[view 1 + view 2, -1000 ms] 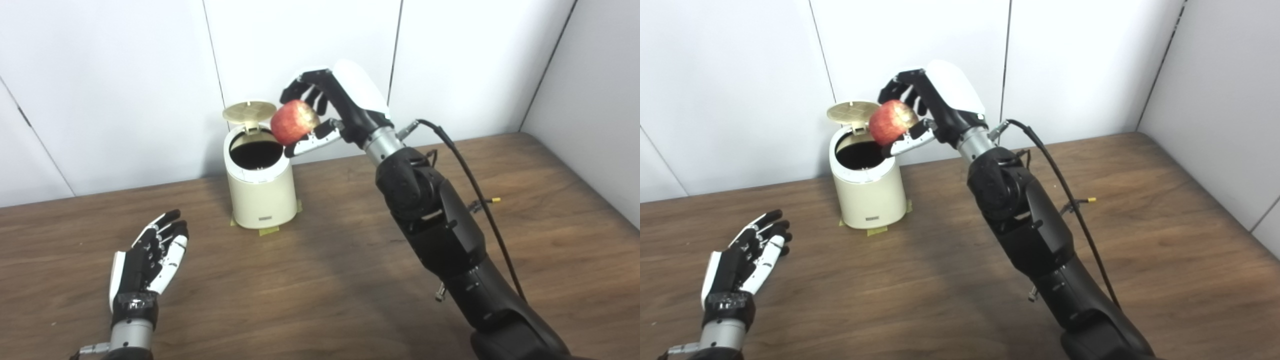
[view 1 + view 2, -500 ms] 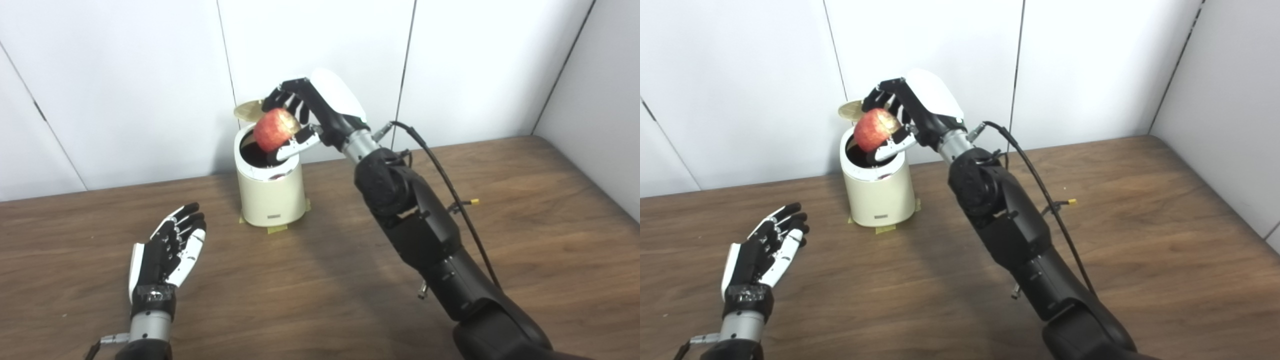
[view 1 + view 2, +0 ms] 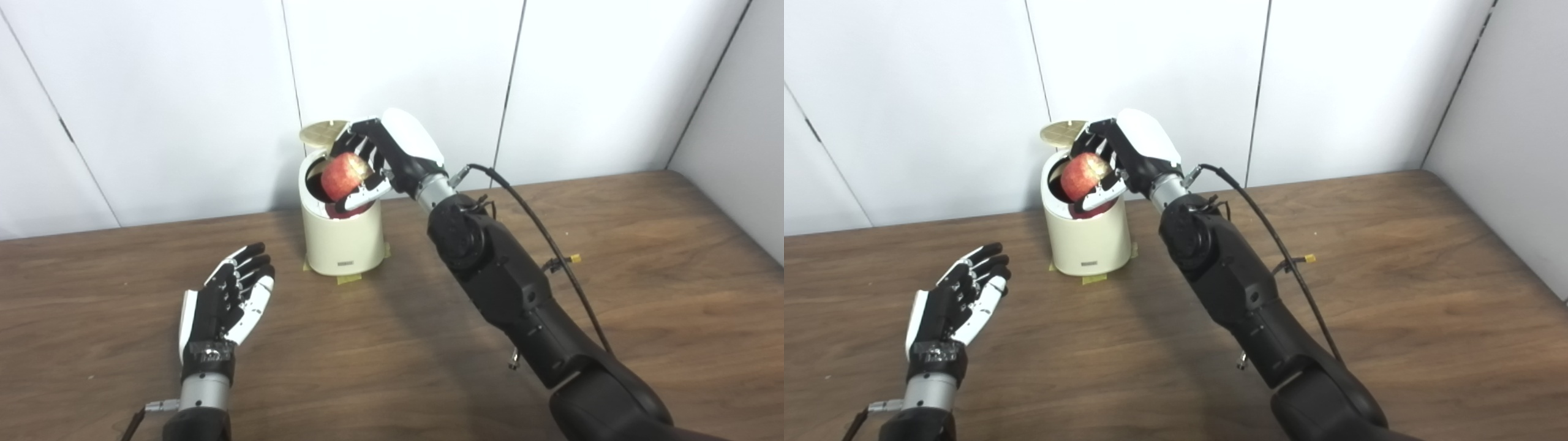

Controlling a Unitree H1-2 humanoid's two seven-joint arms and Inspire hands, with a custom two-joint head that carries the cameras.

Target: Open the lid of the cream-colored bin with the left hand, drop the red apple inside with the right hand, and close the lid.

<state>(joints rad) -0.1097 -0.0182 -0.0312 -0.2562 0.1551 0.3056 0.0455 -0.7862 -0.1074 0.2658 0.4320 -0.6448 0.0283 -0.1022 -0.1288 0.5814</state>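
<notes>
Right hand (image 3: 381,160): fingers curled around red apple (image 3: 343,176), held directly over mouth of cream-colored bin (image 3: 343,242). Lid (image 3: 323,131) upright at bin's 12 o'clock. Left hand (image 3: 228,301): spread, empty, well above surface (image 3: 392,343) at bin's 8 o'clock. Risk: off-centre release strikes rim; contact knocks unsupported lid shut.

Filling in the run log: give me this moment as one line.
lid: open | right hand: holds red apple over cream-colored bin mouth | left hand: open, empty, apart from bin
</notes>
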